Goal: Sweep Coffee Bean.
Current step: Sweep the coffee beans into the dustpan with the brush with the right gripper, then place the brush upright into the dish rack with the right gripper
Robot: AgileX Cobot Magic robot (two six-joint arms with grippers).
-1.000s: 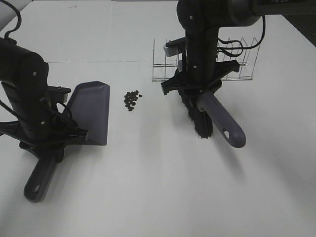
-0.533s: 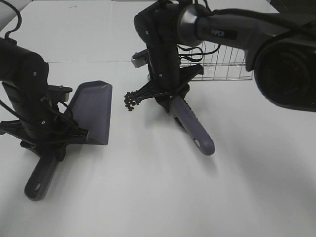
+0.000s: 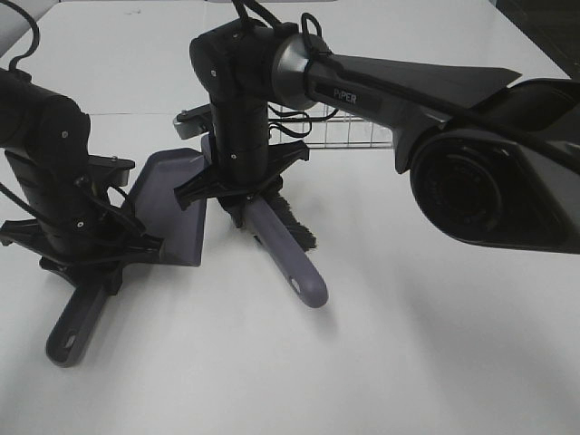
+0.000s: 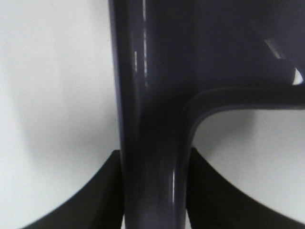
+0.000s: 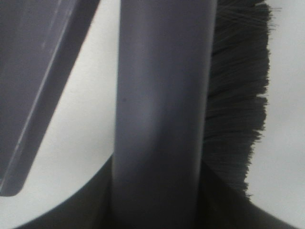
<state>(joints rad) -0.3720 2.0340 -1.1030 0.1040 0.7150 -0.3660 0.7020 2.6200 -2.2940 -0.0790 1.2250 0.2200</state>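
Sweeping toward nine o'clock, the right gripper (image 3: 239,192), pinching the brush (image 3: 286,255), has reached the dustpan (image 3: 168,195) pinched by the left gripper (image 3: 86,261); coffee bean hidden, next push inward.

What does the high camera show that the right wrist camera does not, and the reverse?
Only the high view: the left gripper clamped on the dustpan handle, and the wire rack. Closer in the right wrist view: a strip of bare table between the brush handle and the dustpan edge. Both: brush, its bristles, dustpan. Neither shows coffee beans.
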